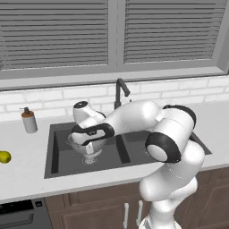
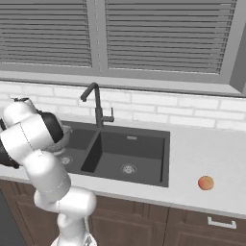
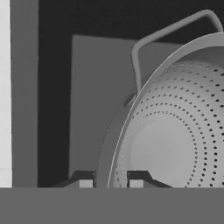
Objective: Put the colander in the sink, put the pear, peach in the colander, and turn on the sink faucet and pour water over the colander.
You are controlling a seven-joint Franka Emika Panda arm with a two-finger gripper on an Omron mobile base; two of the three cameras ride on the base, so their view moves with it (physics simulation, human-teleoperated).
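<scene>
Colander (image 3: pixel 175 131) sits in sink's (image 1: pixel 58 167) left basin, gripper (image 3: pixel 110 183) open astride its rim. Probably light, stiff, slippery metal; thin rim or side handle are best holds. Pear (image 1: pixel 4 157) near counter's left edge, peach (image 2: pixel 205 182) near front edge, right of sink.

flat, even rendered light, soft shadows inside the sink (image 1: pixel 58 134), slight pixelation
</scene>
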